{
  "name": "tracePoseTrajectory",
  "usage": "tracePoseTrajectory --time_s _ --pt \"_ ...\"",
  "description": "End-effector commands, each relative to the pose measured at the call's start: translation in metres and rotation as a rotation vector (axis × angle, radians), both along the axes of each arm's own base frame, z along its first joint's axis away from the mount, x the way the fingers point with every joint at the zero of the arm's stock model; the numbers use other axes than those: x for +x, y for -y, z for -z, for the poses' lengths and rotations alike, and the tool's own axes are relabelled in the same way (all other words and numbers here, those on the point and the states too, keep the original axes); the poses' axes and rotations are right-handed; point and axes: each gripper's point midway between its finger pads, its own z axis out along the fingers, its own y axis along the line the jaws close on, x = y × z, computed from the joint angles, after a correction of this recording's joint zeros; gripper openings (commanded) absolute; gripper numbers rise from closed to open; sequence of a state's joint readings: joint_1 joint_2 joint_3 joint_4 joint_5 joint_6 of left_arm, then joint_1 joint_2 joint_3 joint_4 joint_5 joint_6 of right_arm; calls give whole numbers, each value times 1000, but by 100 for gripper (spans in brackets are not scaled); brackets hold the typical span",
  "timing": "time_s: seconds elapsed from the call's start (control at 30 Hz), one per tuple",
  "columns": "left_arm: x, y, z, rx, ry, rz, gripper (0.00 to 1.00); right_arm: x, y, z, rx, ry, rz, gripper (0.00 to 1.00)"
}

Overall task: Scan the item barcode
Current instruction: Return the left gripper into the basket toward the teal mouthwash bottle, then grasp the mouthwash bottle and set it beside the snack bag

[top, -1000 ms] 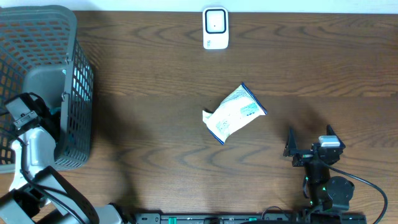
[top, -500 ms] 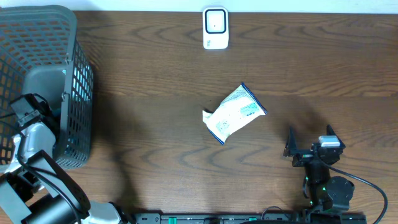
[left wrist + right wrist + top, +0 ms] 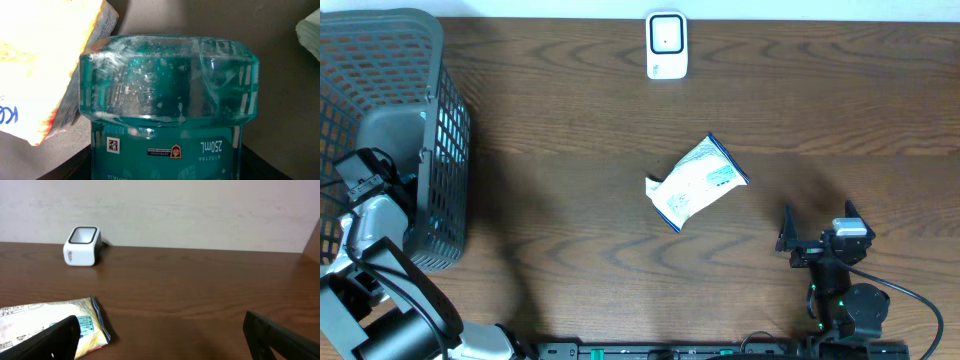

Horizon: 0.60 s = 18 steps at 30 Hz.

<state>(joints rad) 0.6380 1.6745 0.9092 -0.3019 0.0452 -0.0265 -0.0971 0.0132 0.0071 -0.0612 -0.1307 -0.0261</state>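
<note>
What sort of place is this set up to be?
Probably a mock shop checkout: a white barcode scanner on the wooden table, a grey shopping basket, and a packet lying mid-table.

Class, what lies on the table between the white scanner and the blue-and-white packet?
Nothing: only bare tabletop separates the scanner and packet, shown overhead.

**Three Views, One Overlap**

The overhead camera looks straight down on the counter (image 3: 570,270), taking in the basket (image 3: 448,140) at the left and the scanner (image 3: 667,45) at the far edge. The right wrist camera sits low near the front edge and faces the back wall (image 3: 175,205). It shares the scanner and the packet (image 3: 697,183) with overhead. The left wrist camera is pressed close against a teal bottle (image 3: 170,85).
</note>
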Motion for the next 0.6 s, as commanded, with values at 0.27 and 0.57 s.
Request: tracePoseTrajectory --time_s 0.27,0.57 --pt "9 -1 -39 -16 125 -111 47 0 2 1 7 -5 12 99" --pt "15 -4 -177 199 479 -101 47 0 2 2 7 -5 12 99"
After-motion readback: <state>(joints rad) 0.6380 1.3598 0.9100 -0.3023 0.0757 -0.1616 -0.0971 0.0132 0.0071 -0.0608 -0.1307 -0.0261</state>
